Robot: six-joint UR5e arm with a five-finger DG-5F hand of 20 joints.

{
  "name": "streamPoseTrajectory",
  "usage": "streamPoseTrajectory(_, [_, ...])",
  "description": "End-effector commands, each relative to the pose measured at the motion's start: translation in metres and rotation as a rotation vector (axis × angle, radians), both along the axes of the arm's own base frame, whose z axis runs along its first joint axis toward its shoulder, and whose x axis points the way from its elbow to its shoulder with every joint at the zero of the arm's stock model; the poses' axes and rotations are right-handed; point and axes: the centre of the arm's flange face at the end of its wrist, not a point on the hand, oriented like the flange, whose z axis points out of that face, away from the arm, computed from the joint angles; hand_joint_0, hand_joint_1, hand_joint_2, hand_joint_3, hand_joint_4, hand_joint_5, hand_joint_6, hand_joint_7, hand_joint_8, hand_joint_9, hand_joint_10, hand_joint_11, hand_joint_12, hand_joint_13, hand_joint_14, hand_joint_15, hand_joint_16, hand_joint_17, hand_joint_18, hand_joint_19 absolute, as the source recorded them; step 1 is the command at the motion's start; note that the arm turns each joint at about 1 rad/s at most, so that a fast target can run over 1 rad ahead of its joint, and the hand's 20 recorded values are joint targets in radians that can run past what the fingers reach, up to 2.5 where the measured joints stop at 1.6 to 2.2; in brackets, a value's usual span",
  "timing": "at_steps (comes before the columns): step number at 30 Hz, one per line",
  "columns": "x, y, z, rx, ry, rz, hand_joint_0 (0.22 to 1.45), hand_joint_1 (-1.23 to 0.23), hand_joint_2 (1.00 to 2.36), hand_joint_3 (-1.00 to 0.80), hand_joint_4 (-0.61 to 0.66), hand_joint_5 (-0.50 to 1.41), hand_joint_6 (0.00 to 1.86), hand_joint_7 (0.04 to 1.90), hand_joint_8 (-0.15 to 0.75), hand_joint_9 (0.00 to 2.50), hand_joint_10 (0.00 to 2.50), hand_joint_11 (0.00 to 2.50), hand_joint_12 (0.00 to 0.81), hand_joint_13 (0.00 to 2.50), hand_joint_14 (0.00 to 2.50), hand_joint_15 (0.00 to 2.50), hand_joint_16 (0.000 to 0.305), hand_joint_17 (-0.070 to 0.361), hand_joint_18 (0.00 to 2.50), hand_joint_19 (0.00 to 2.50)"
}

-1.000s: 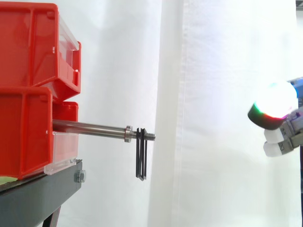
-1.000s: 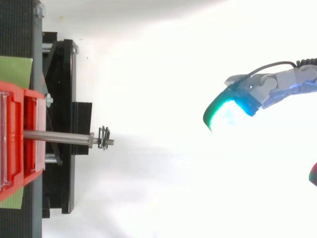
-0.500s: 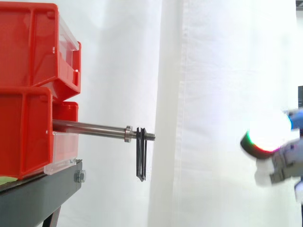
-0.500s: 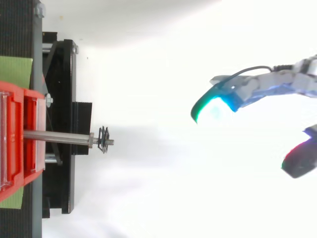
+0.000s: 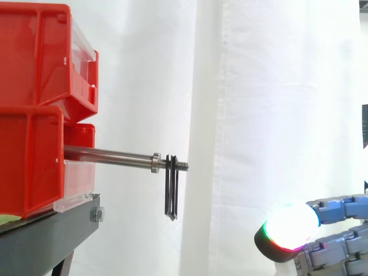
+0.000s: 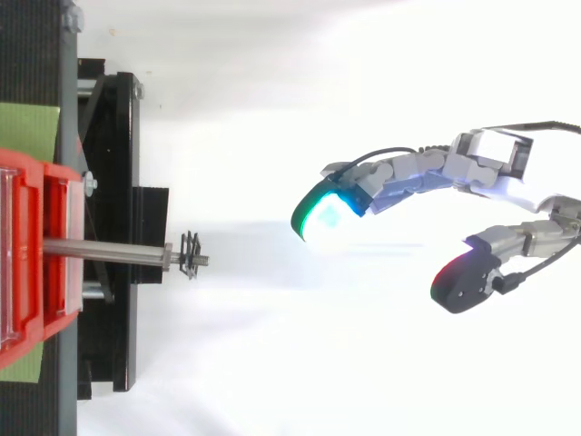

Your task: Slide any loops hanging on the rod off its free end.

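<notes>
A steel rod sticks out to the right from the red bins, ending in a threaded tip. Black loops hang from it just past a collar, close to the free end; from above the loops show as a small dark cluster. My hand is well to the right of the rod and lower than it. It is open, its fingers stretched toward the rod and spread apart with nothing between them. One glowing fingertip sits low at the right in the side view.
The red bins stand stacked on a black stand at the left. A white curtain hangs behind. A green patch lies on the stand in the top view. Open space separates the rod's tip from my hand.
My hand has moved left toward the rod and dropped lower, with more of it now showing from above. The loops and the rod have stayed still.
</notes>
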Motion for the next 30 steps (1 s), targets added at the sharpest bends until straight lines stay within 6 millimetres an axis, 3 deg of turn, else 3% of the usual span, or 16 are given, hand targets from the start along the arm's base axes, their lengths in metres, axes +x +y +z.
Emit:
streamPoseTrajectory(1, [0.007,0.003,-0.007,0.004,0.003,-0.01,0.57,-0.55,1.0,-0.45,0.24,-0.22,0.5,0.63,0.274,0.44,0.0,0.0,0.289,0.33,0.0,0.0,0.045,0.101,0.54,0.28])
streamPoseTrajectory(4, [0.023,0.006,-0.023,0.021,0.009,-0.003,0.57,-0.55,1.0,-0.45,0.24,-0.22,0.5,0.63,0.274,0.45,0.0,0.0,0.29,0.34,0.0,0.0,0.045,0.102,0.55,0.29])
streamPoseTrajectory(7, [0.037,0.007,-0.024,0.042,-0.005,0.004,0.57,-0.55,1.0,-0.45,0.24,-0.22,0.5,0.63,0.275,0.45,0.0,0.0,0.29,0.34,0.0,0.0,0.045,0.102,0.55,0.29])
streamPoseTrajectory(8, [0.051,0.012,-0.014,0.055,-0.02,0.016,0.57,-0.55,1.0,-0.45,0.24,-0.22,0.5,0.63,0.275,0.45,0.0,0.0,0.29,0.34,0.0,0.0,0.045,0.102,0.55,0.3])
streamPoseTrajectory(10, [0.058,0.012,-0.005,0.048,-0.009,0.018,0.57,-0.55,1.0,-0.45,0.24,-0.22,0.5,0.63,0.276,0.46,0.0,0.0,0.292,0.35,0.0,0.0,0.045,0.102,0.56,0.3])
streamPoseTrajectory(13, [0.059,0.011,-0.008,0.044,0.005,0.013,0.57,-0.55,1.0,-0.44,0.24,-0.22,0.5,0.64,0.277,0.46,0.0,0.0,0.293,0.35,0.0,0.0,0.046,0.103,0.57,0.3])
streamPoseTrajectory(18, [0.078,0.011,-0.039,0.049,-0.005,0.02,0.57,-0.55,1.0,-0.45,0.24,-0.21,0.5,0.64,0.28,0.48,0.0,0.0,0.296,0.36,0.0,0.0,0.046,0.103,0.57,0.3])
streamPoseTrajectory(23, [0.094,0.016,-0.057,0.049,-0.026,0.048,0.57,-0.55,1.0,-0.44,0.24,-0.21,0.5,0.64,0.281,0.49,0.0,0.0,0.298,0.36,0.0,0.0,0.046,0.103,0.57,0.32])
streamPoseTrajectory(30, [0.102,0.017,-0.05,-0.013,-0.045,0.041,0.57,-0.55,1.0,-0.45,0.25,-0.21,0.5,0.64,0.281,0.5,0.0,0.0,0.301,0.37,0.0,0.0,0.046,0.104,0.58,0.32])
